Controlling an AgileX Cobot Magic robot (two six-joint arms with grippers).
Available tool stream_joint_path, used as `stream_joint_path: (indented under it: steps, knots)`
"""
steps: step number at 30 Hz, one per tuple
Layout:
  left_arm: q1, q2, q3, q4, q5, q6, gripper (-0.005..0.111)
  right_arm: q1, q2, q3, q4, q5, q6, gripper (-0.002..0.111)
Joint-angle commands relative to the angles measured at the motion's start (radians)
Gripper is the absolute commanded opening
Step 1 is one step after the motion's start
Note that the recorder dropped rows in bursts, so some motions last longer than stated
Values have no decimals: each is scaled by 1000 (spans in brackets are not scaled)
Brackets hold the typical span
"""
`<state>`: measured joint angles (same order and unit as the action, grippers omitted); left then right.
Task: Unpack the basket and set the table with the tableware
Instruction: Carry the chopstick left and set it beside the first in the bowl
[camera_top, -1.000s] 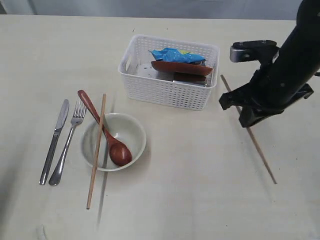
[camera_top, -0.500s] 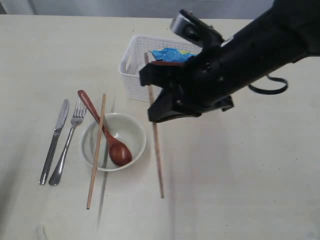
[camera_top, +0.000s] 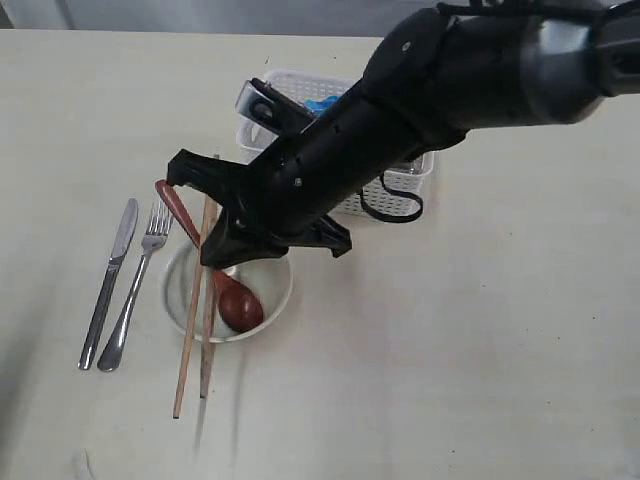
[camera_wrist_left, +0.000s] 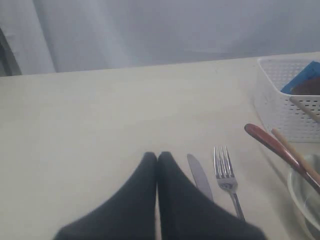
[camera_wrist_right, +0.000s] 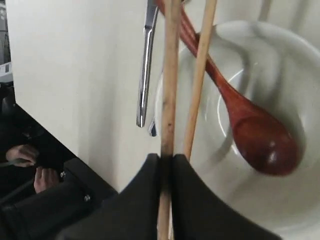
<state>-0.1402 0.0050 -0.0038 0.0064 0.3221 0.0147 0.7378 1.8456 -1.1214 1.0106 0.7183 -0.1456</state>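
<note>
1. The right pincer (camera_wrist_right: 166, 159) is pinching a chopstick (camera_wrist_right: 169, 75), which slants past the 9 o'clock rim of the bowl (camera_top: 272, 292). It sits just beside the second chopstick (camera_wrist_right: 200, 75), which lies across that rim. Released here, it could land on the rim and roll, or knock its mate off.
2. The spoon (camera_top: 238, 305) leans in the bowl. A brush from the low arm could flip it out, or shove the bowl toward the knife (camera_top: 108, 285) and fork (camera_top: 135, 290) at its 9 o'clock.
3. The arm crosses the basket (camera_top: 418, 180) at the bowl's 1 o'clock. The plate (camera_wrist_left: 307, 87) and blue bag (camera_wrist_left: 305, 75) are inside, so a low retreat could drag it.
4. The left pincer (camera_wrist_left: 157, 157), pressed together and empty, is held back, well short of the knife. Only the right arm is at the bowl.
</note>
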Motion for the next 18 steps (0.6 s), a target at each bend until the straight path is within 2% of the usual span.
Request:
stream_joint_path:
  steps: [1, 18]
  knots:
    - [3, -5, 4, -6, -1, -4, 0, -1, 55, -7, 39, -47, 3, 0]
    - [3, -5, 4, -6, -1, -4, 0, -1, 123, -7, 60, -55, -65, 0]
